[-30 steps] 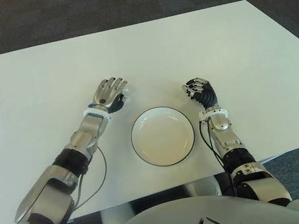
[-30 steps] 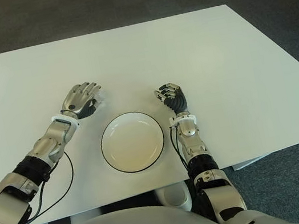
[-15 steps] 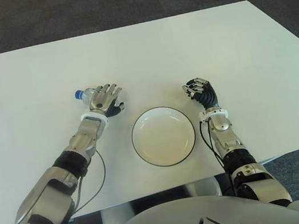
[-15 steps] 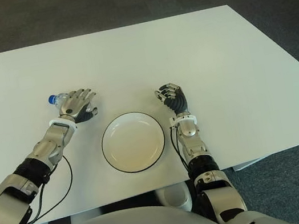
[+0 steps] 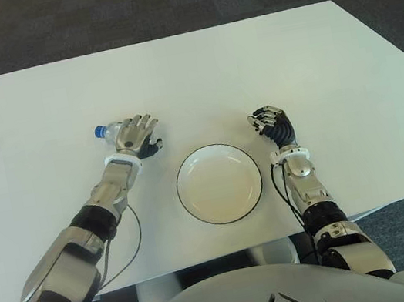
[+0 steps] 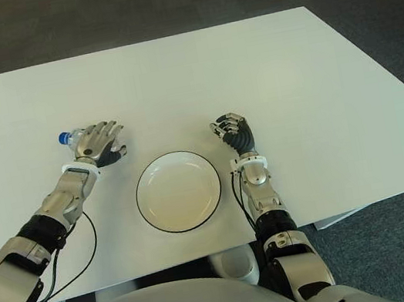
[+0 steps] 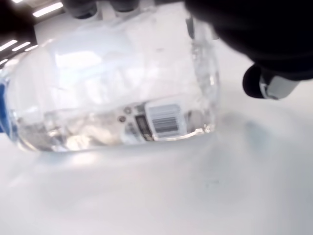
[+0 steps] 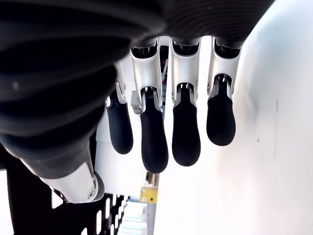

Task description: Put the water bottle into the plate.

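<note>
Water bottle [image 5: 110, 133] lies on its side on the white bench [image 5: 196, 74], blue cap pointing toward the robot's left, long axis running roughly left to right across the bench. The left robot hand [image 5: 137, 136] sits over the body of the bottle from above; most of the clear body is hidden beneath the palm, with only the cap end showing beyond it. The left wrist view shows the bottle [image 7: 112, 83] directly under the palm with fingers draped over it, but a closed grasp cannot be confirmed. The plate [image 5: 219, 183] lies near, to the right of this hand and closer to the robot. The right robot hand [image 5: 272, 124] shows beside the plate's right side, fingers curled, holding nothing.
</note>
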